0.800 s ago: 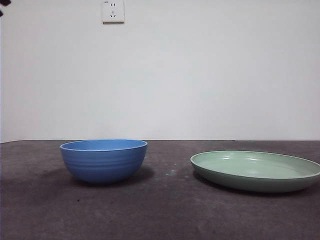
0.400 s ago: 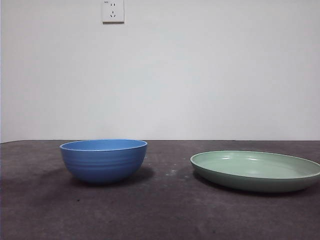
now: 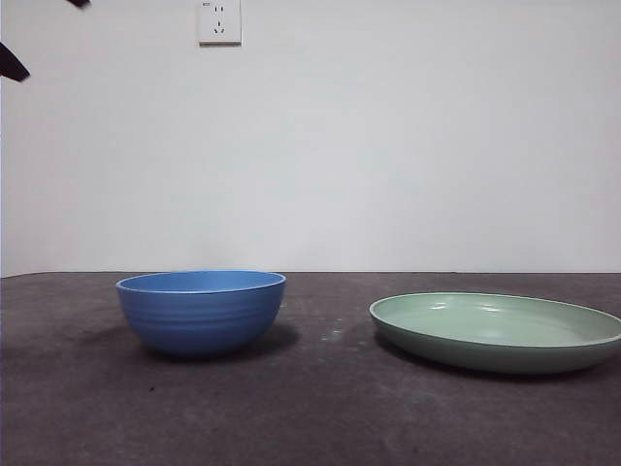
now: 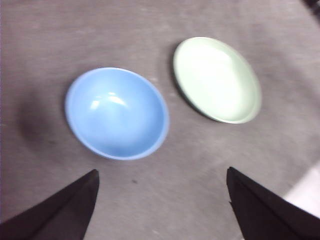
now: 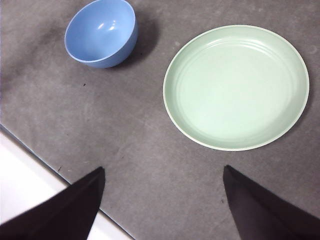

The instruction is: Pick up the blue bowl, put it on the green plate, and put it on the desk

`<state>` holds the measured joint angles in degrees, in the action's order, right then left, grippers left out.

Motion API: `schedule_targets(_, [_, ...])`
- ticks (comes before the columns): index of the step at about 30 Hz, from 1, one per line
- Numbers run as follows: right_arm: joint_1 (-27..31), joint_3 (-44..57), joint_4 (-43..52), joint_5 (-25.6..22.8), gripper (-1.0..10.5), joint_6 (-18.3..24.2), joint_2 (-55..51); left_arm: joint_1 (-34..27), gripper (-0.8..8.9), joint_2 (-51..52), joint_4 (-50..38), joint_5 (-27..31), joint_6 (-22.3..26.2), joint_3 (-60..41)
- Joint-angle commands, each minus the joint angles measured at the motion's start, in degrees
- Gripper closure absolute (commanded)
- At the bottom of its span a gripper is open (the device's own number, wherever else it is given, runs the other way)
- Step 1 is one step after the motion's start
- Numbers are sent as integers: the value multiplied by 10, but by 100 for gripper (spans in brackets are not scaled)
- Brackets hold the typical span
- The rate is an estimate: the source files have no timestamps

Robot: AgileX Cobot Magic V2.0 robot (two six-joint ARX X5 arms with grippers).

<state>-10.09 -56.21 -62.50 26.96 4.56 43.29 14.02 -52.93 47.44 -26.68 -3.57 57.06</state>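
Glossy ridged blue bowl (image 3: 201, 311), smooth glazed green plate (image 3: 497, 332), matt scuffed desk (image 3: 310, 417)

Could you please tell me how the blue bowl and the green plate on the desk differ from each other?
The glossy, medium-blue round bowl is deep, with steep walls; the pale mint-green round plate is shallow with a low upturned rim. The plate is clearly wider than the bowl. The bowl's outer wall shows faint horizontal ridges; the plate's rings lie inside it. Both stand upright, empty and apart on the dark grey desk, with neither gripper touching them.

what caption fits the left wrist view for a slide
Left gripper, jaws open, above the desk, facing the empty blue bowl beside the empty green plate.
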Motion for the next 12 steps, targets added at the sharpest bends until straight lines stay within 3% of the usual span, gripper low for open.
schedule_targets(1, [-2, -11, 3, 1, 568, 3, 4, 13, 408, -59, -7, 42, -3, 44])
schedule_targets(12, [-2, -11, 3, 0, 568, 2, 4, 53, 409, -274, -8, 149, -3, 136])
